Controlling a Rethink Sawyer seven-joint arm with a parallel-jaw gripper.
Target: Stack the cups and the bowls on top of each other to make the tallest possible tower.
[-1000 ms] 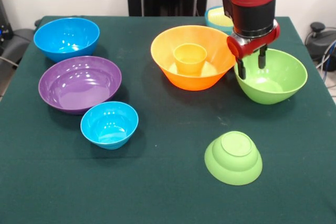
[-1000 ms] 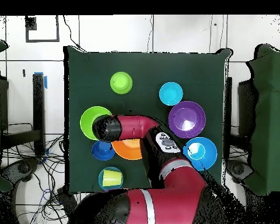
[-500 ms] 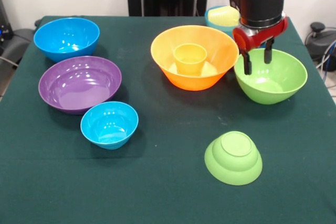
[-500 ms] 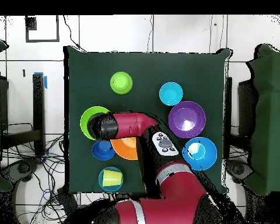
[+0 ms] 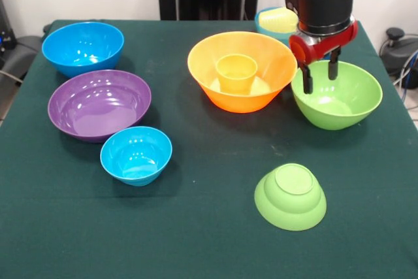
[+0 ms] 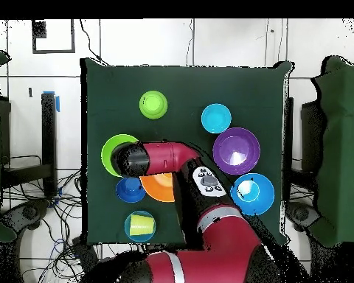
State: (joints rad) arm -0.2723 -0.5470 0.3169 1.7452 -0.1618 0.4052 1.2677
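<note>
My gripper (image 5: 319,76) is open and empty. It hangs over the back left rim of the large lime green bowl (image 5: 336,117), which also shows in the overhead view (image 6: 110,151). The yellow cup (image 5: 236,73) stands upright inside the large orange bowl (image 5: 241,101). The pale yellow cup (image 5: 279,19) lies in a small light blue bowl (image 5: 264,29) behind my arm. A small lime green bowl (image 5: 290,195) lies upside down at the front. A second small light blue bowl (image 5: 136,155), the purple bowl (image 5: 99,104) and the large blue bowl (image 5: 83,47) sit at the left.
A small dark blue bowl (image 6: 128,190) shows clearly only in the overhead view, beside the orange bowl (image 6: 159,191) and partly under my arm. Open green cloth lies between the bowls in the table's middle and front.
From one second ago my gripper has moved only slightly, staying over the green bowl's rim. It has held still since. No bowl or cup moved.
</note>
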